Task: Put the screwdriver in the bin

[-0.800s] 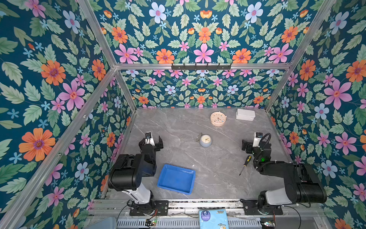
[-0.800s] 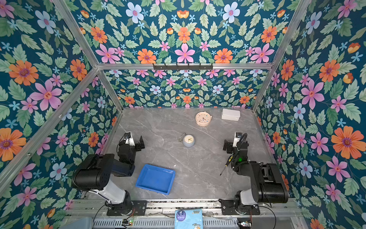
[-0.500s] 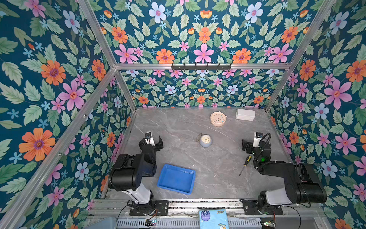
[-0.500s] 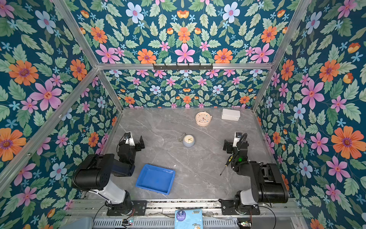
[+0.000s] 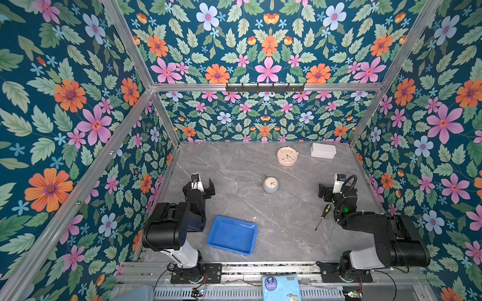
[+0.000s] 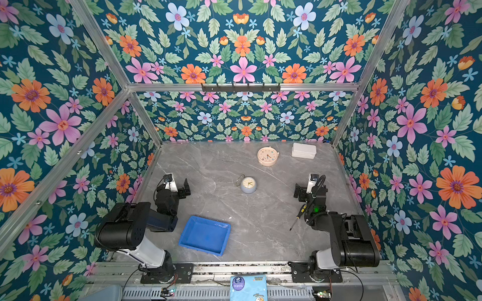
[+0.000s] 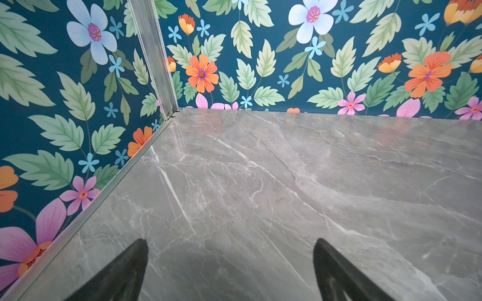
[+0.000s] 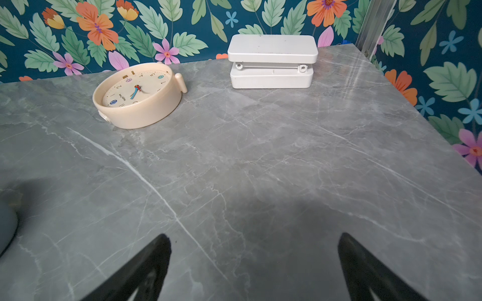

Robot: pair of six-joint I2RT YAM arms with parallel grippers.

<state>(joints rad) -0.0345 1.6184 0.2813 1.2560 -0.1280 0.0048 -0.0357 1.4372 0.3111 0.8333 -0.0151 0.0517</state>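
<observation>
The screwdriver, black-handled with yellow accents and a thin shaft, lies on the grey table just beside the right arm, shaft toward the front. The blue bin sits empty near the front edge, between the arms and closer to the left one. My left gripper is open over bare table at the left. My right gripper is open, just behind the screwdriver's handle. Neither wrist view shows the screwdriver or the bin.
A cream round clock lies flat near the back wall beside a white lidded box. A small blue-grey alarm clock stands mid-table. Floral walls enclose the table on three sides.
</observation>
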